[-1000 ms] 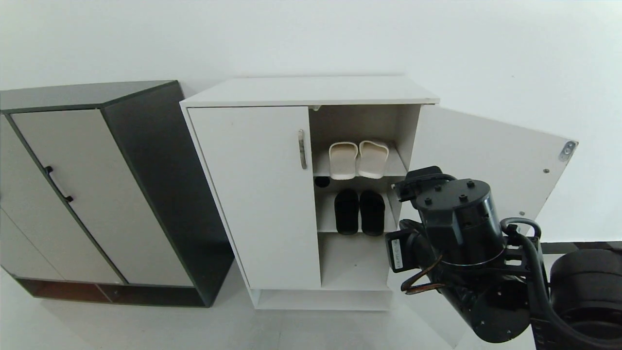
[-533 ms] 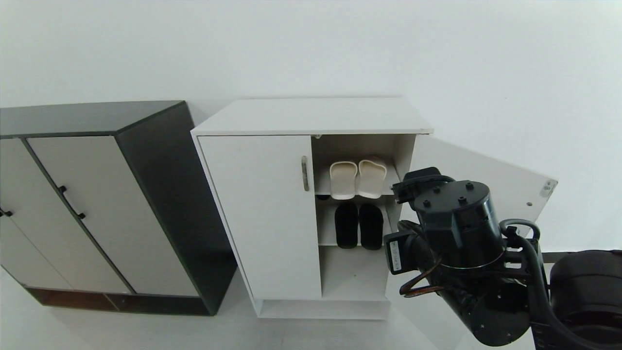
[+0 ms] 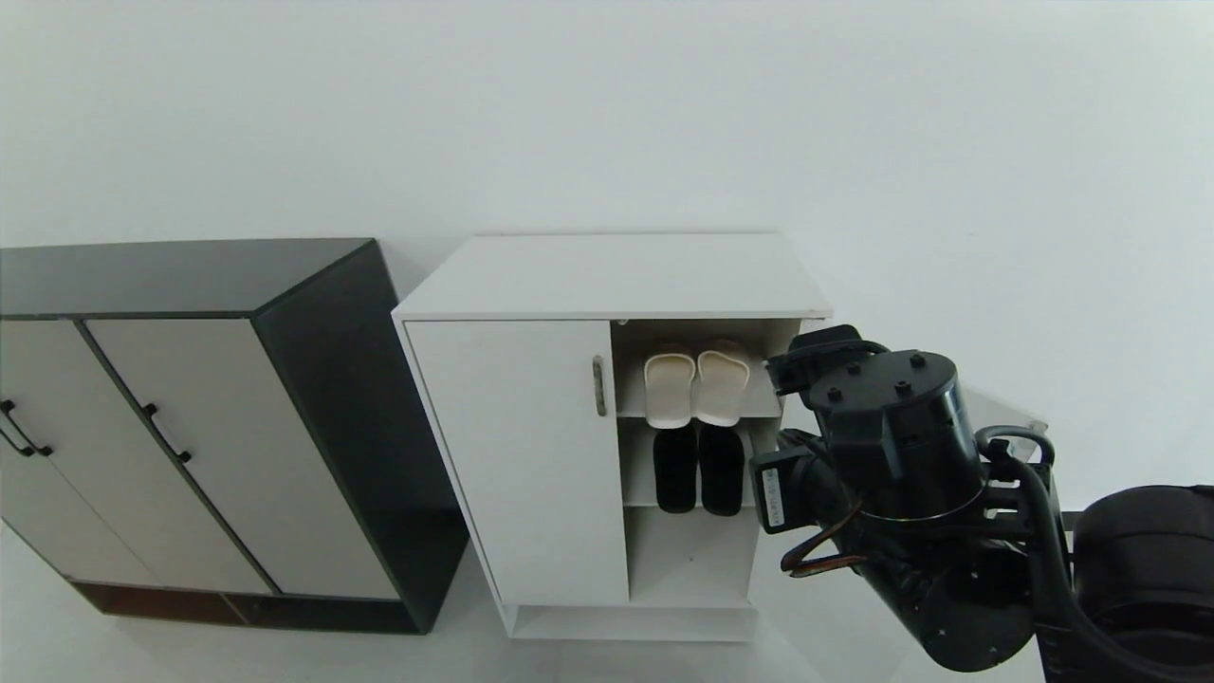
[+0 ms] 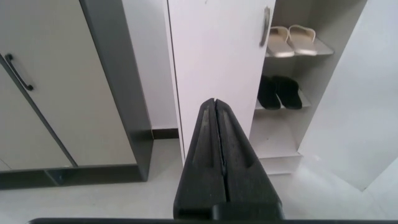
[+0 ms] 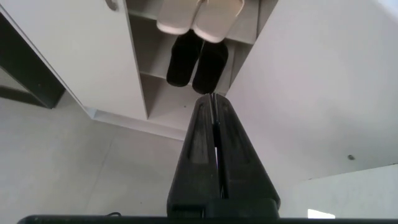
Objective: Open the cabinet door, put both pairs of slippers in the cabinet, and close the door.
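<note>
While the dark cabinet (image 3: 313, 408) stood against the wall (image 3: 607, 114) on the left, the white cabinet (image 3: 607, 280) stood just beside it. Its left door (image 3: 522, 455) was closed and its right door (image 5: 311, 93) was swung wide open. In the open half, the white slippers (image 3: 695, 387) lay side by side on the top shelf (image 3: 630, 406), and the black slippers (image 3: 699, 470) lay side by side on the shelf below. An upright handle (image 3: 598, 385) sat at the closed door's inner edge. The right gripper (image 5: 212, 98) hung before the open half, near the open door, with its fingers pressed together. The left gripper (image 4: 216, 102) faced the closed door, well apart from it, its fingers likewise pressed together.
</note>
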Robot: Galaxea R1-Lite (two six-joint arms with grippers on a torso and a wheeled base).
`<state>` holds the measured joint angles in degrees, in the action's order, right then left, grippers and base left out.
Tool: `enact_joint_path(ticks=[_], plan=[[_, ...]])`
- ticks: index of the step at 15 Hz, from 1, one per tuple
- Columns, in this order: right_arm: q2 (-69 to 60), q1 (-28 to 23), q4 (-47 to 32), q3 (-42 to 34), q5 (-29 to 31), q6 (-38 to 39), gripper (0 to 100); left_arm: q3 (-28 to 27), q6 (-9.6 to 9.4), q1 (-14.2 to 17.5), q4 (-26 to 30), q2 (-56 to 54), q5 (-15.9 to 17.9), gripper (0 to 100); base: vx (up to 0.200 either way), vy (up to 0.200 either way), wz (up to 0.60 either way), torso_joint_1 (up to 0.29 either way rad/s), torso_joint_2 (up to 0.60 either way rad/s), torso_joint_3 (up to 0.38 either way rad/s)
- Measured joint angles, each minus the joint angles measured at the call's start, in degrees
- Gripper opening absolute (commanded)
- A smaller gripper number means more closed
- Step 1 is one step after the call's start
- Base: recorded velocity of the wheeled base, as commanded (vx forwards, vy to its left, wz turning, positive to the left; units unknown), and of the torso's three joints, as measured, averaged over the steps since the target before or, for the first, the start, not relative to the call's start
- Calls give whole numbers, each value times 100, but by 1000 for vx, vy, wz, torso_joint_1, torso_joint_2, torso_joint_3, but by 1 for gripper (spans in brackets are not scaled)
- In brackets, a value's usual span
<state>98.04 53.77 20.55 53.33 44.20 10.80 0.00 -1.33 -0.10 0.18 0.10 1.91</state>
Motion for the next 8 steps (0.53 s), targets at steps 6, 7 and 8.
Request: enact_joint_path(ticks=[6,7,8], plan=[[2,0,-2,-13,0,4,0,0,-1,2,0,0,2,0,0,0,0,242,-563,-321],[2,2,0,-13,0,9,0,0,-4,2,0,0,0,0,0,0,0,251,-598,-325],[2,2,0,-22,0,9,0,0,0,2,0,0,0,0,0,0,0,271,-627,-349]])
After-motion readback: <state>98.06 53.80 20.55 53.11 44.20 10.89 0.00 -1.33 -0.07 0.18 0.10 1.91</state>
